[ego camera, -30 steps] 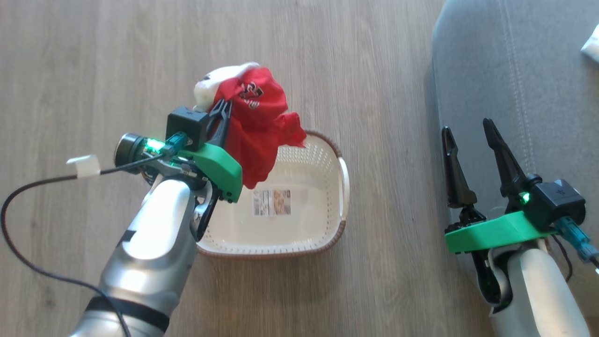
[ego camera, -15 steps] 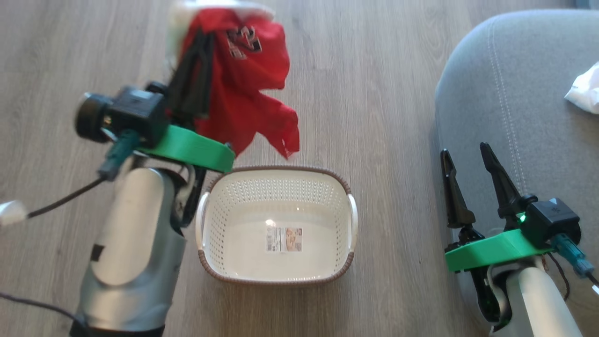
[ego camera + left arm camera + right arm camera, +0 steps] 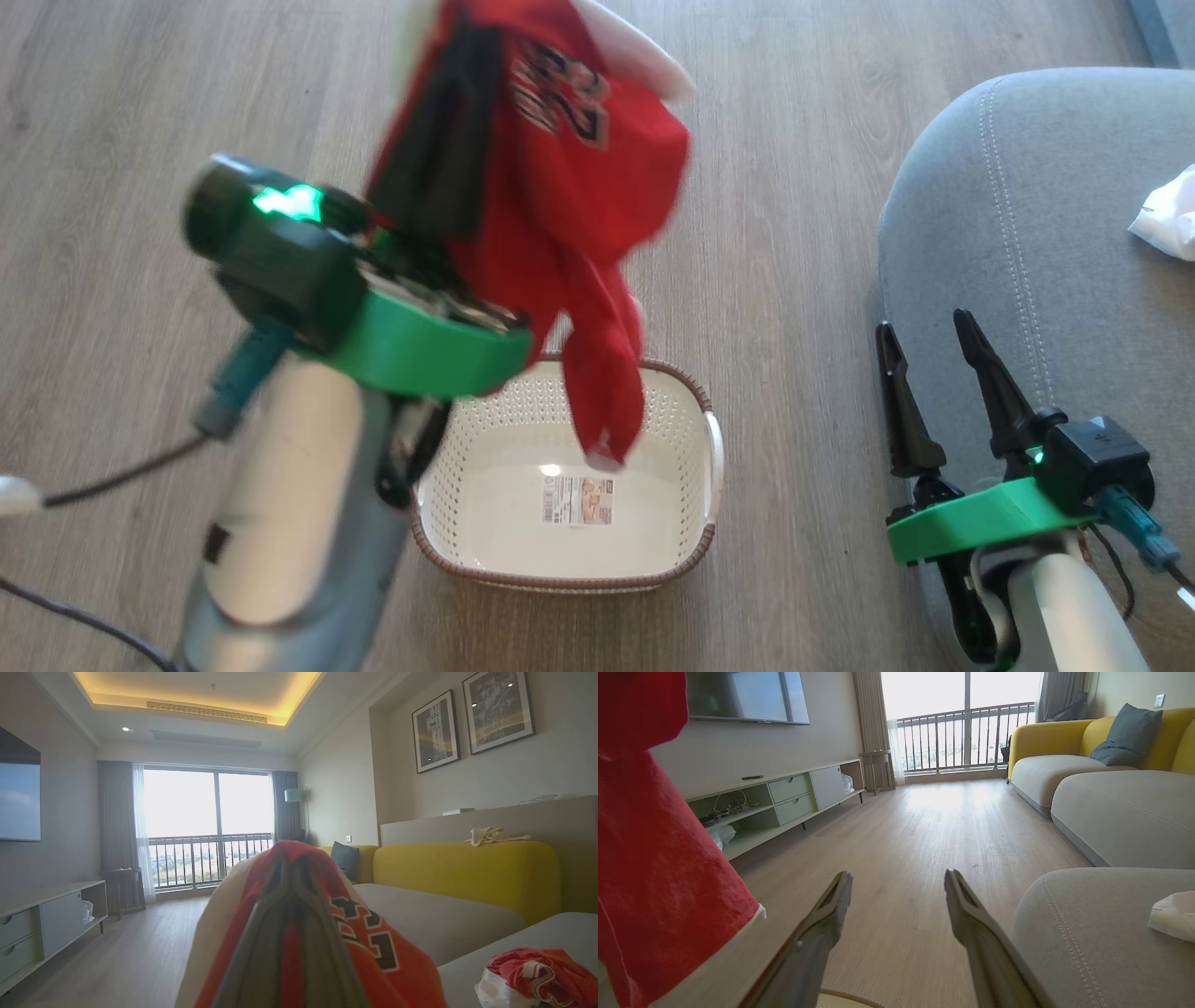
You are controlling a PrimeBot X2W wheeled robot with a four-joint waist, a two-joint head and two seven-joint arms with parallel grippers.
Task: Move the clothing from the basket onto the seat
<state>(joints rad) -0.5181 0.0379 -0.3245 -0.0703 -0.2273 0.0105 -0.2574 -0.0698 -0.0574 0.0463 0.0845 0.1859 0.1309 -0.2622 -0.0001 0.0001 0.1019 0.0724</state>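
**Step in hand: carry.** You are holding the clothing (image 3: 579, 187) aloft in the left gripper (image 3: 288, 865). Its fingers are pinching together, with red and white fabric draping down both sides and the "23" lettering facing the head camera. The bundle is hanging in the air, and its lowest red tail is dangling over the open mouth of the basket (image 3: 560, 583). The head view is blurring around the left arm, so I cannot read the exact bite on the cloth.

**Basket:** it is sitting on the wooden floor (image 3: 794, 187), left of the seat (image 3: 1055, 233) and apart from it. Only the label sticker (image 3: 577, 500) is showing on its bottom. The left forearm is hiding one corner, so I am judging it emptied, not confirming.

**Right gripper** (image 3: 922, 322): the fingers are spreading wide and gripping nothing, and it is hovering at the seat's near edge.

**On the seat:** a white piece (image 3: 1167, 219) is lying there. The left wrist view is showing a red and white bundle (image 3: 537, 975) on a grey cushion, probably the same seat.

**Next move, as I am reading it:** you are needing to swing the left arm rightward until the whole bundle, tail included, is hanging over the cushion. Then lower and release. The tail is risking a snag on the basket rim.
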